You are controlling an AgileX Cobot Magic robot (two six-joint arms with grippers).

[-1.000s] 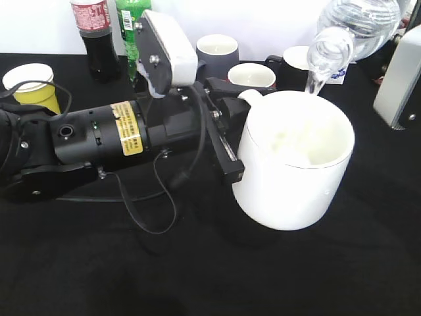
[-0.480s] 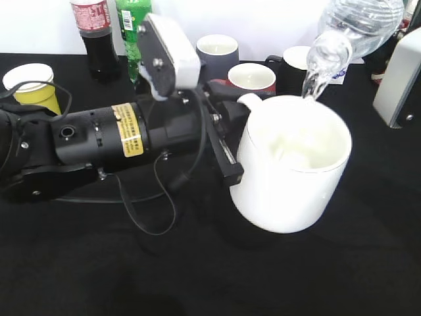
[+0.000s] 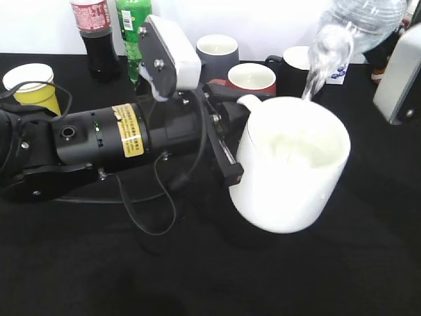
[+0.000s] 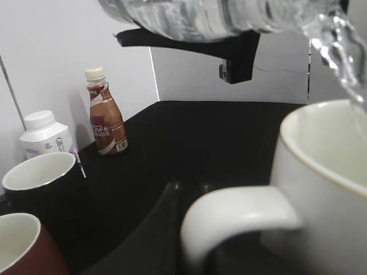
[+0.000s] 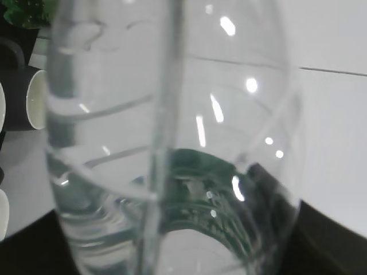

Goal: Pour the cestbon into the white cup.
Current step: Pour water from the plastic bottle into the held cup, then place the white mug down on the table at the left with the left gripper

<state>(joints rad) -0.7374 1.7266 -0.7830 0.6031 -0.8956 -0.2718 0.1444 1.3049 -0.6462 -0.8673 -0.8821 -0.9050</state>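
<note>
My left gripper (image 3: 227,141) is shut on the loop handle of the white cup (image 3: 289,178) and holds it tilted a little above the black table. The handle and rim also show in the left wrist view (image 4: 321,172). The cestbon (image 3: 362,16) is tipped mouth-down above the cup's far rim. A stream of water (image 3: 314,76) falls from it into the cup. My right gripper (image 4: 238,48) is shut on the bottle's body. The right wrist view is filled by the clear ribbed bottle (image 5: 172,114) and its dark green label.
A cola bottle (image 3: 94,33), a green soda bottle (image 3: 131,26) and a yellow paper cup (image 3: 29,85) stand at the back left. A grey mug (image 3: 217,49), a dark red mug (image 3: 251,78) and a black mug (image 3: 293,62) stand behind the cup. A brown drink bottle (image 4: 106,117) stands by the wall.
The water keeps running from the bottle into the cup. The cup has shifted slightly lower and left, and the bottle has risen a little.
</note>
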